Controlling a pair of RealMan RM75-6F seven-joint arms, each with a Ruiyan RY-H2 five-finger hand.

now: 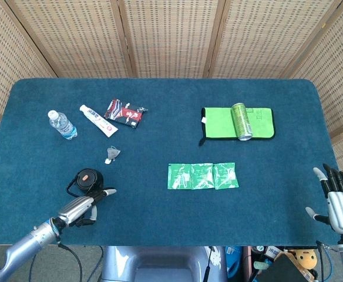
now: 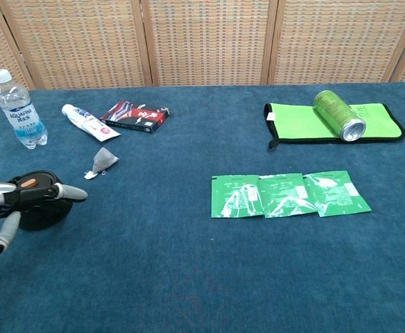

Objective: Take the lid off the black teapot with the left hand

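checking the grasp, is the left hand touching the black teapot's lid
No. The head view shows the left hand's fingers against the black teapot's side, its lid uncovered.

Teapot (image 1: 87, 180) near table's (image 1: 160, 223) front-left edge, left hand (image 1: 83, 207) just before it. Teabag (image 1: 112, 153) behind teapot. Packets (image 1: 202, 175) mid-table, well right. Can (image 1: 240, 121) on cloth (image 1: 218, 123), far right.
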